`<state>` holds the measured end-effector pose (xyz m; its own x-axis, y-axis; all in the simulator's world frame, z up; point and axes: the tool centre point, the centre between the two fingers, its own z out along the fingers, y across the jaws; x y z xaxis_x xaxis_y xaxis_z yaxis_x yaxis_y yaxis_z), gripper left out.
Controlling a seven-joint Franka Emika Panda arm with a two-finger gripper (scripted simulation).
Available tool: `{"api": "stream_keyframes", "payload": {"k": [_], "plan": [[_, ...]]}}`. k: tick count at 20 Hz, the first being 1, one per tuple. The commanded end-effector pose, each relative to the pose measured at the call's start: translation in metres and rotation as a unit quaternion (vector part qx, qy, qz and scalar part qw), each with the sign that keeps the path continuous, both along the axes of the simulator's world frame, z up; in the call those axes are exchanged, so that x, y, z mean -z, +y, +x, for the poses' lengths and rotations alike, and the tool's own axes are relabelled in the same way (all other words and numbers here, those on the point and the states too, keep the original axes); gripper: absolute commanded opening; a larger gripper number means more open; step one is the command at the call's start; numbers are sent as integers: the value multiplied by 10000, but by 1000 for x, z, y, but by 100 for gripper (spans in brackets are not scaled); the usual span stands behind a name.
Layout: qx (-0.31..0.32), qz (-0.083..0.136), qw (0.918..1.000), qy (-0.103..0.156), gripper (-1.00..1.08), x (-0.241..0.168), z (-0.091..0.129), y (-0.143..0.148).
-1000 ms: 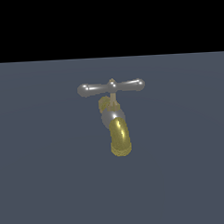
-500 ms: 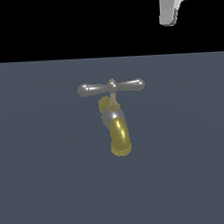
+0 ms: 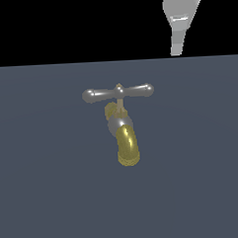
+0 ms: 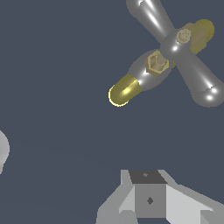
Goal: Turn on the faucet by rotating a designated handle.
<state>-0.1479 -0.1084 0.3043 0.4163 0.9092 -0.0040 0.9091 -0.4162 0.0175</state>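
The faucet (image 3: pixel 122 125) stands mid-scene on the grey floor, its brass-gold curved spout (image 3: pixel 127 147) pointing toward the front. The handle (image 3: pixel 118 93), a silver bar with rounded ends and a small brass hub, lies level across the top. My gripper (image 3: pixel 177 44) hangs high at the exterior view's upper right, well above and apart from the handle. It holds nothing, and its jaws do not show separately. In the wrist view the handle (image 4: pixel 177 48) and spout tip (image 4: pixel 121 92) are seen from above, with my grey gripper (image 4: pixel 148 199) at the frame's edge.
A flat dark grey floor (image 3: pixel 46 194) surrounds the faucet. A black backdrop lies behind it. A pale grey blob (image 4: pixel 2 151) sits at the wrist view's edge.
The gripper has come into view from the top over the last second and moved lower. The faucet and handle have not moved.
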Motion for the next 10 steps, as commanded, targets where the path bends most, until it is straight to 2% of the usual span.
{"api": "stream_keyframes", "payload": {"k": [1,10], "plan": [[-274,-6,9996,5,-100,9,8,-3],[-1184,-12,9930,28,-100,41,37,-9]]}}
